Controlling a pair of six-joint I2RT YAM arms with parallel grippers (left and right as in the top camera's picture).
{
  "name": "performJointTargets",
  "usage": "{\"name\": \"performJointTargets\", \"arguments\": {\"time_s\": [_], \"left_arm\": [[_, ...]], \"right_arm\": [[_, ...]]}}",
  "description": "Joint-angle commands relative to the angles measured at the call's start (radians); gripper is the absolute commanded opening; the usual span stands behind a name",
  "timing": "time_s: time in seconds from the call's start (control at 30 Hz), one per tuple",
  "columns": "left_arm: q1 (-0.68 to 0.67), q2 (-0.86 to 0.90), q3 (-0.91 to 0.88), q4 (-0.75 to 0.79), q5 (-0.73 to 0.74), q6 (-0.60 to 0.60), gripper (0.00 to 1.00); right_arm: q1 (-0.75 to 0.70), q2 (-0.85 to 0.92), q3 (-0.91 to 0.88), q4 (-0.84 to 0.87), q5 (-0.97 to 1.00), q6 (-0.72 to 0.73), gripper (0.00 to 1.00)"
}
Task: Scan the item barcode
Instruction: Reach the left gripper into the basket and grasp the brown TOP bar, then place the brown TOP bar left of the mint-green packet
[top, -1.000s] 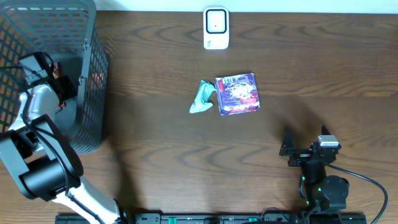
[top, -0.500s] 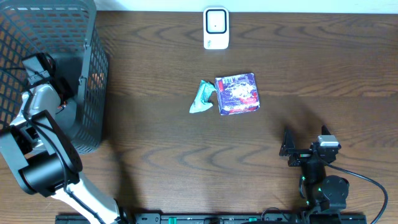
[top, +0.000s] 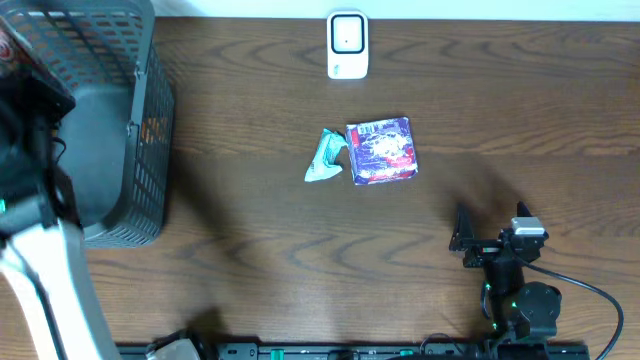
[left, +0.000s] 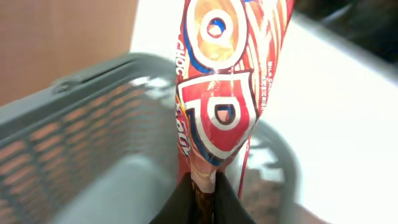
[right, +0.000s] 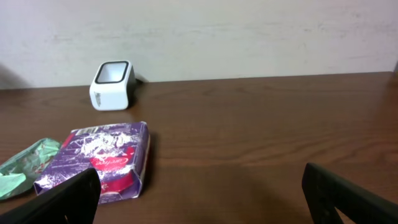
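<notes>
Left wrist view: packet (left: 224, 93) is pinched endwise in left fingers (left: 171, 211), axis pointing away; right wrist view: scanner (top: 347, 45) lies leftward; right fingers (right: 62, 199) are spread, empty.

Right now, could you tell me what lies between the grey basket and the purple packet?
In the overhead view, bare table, then a crumpled green wrapper close beside the purple packet on its basket side.
</notes>
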Motion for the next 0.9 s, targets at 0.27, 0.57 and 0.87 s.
{"name": "performJointTargets", "arguments": {"time_s": [0.27,0.57,0.87], "left_arm": [[-0.406,-0.178,0.005,-0.241,0.204,-0.205,0.07],[-0.779,0.104,0.000,-0.355,0.005,-0.269,0.07],[-0.913,0.448,0.000,-0.350,-0.300,-0.325,0.07]], "right_arm": [[-0.004,-0.005,-0.003,-0.002,0.008,-0.008,0.99],[-0.004,-0.005,-0.003,-0.002,0.008,-0.008,0.99],[-0.004,-0.005,-0.003,-0.002,0.008,-0.008,0.99]]}}
